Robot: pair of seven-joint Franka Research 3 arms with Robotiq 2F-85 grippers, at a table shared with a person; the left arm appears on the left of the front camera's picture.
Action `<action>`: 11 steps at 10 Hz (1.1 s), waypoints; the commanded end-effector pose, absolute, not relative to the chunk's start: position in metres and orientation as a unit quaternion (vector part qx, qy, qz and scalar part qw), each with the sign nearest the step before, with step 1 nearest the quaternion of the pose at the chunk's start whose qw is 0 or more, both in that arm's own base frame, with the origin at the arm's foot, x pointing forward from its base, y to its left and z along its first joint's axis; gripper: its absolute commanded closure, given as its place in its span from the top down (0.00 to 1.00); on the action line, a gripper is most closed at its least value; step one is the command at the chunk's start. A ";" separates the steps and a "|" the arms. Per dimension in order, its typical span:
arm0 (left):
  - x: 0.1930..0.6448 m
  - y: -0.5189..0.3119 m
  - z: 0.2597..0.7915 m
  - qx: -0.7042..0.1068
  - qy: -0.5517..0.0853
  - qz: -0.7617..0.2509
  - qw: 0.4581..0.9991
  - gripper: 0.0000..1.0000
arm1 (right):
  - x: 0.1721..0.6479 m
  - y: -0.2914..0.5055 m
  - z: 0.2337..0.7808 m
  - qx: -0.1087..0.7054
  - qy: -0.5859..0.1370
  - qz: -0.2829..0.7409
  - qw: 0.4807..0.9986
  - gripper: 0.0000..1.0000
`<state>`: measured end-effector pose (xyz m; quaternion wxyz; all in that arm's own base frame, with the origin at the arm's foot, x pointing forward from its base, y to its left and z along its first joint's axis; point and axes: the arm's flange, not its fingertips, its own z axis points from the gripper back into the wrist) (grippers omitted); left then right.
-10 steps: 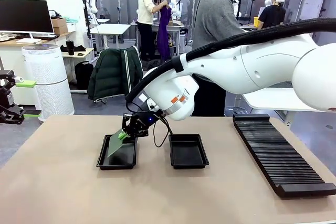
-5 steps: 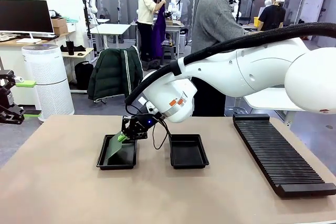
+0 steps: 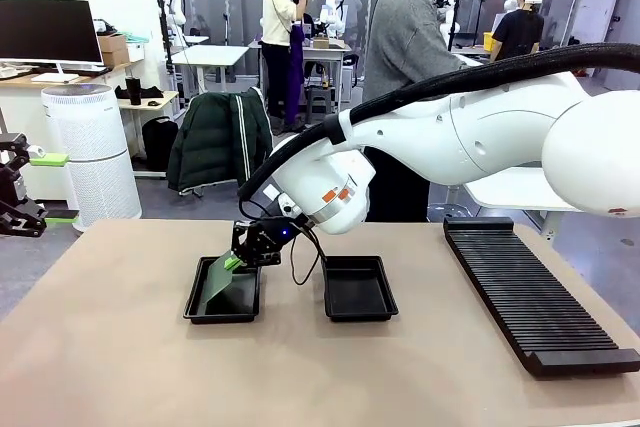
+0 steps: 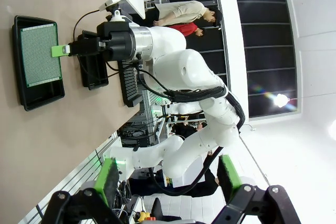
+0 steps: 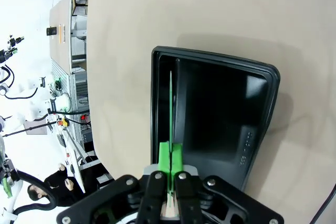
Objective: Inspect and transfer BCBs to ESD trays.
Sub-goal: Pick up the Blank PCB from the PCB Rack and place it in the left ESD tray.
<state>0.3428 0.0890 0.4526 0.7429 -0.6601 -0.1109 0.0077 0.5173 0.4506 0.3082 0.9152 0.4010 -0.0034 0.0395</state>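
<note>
One BCB (image 3: 220, 279) hangs tilted over the ESD tray (image 3: 192, 313) at centre left of the front frame. Its upper edge is clenched in the jaws of the right gripper (image 3: 238, 257), and its short axis slopes down from them into the well. Whether the lower edge touches bottom is unclear. Left gripper (image 4: 167, 178), jaws spread and bare, hovers well apart; the right arm is nearer.
</note>
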 end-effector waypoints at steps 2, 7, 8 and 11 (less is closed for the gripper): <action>0.342 0.090 0.453 -0.660 -0.112 0.009 0.743 1.00 | 0.517 0.451 0.309 0.401 -0.004 0.040 0.915 0.01; 0.342 0.090 0.453 -0.660 -0.112 0.009 0.743 1.00 | 0.511 0.459 0.297 0.392 -0.014 -0.004 0.920 0.01; 0.342 0.090 0.453 -0.660 -0.112 0.009 0.743 1.00 | 0.510 0.458 0.294 0.390 -0.019 -0.012 0.921 0.01; 0.342 0.090 0.453 -0.660 -0.112 0.009 0.743 1.00 | 0.507 0.456 0.287 0.384 -0.018 -0.007 0.923 0.01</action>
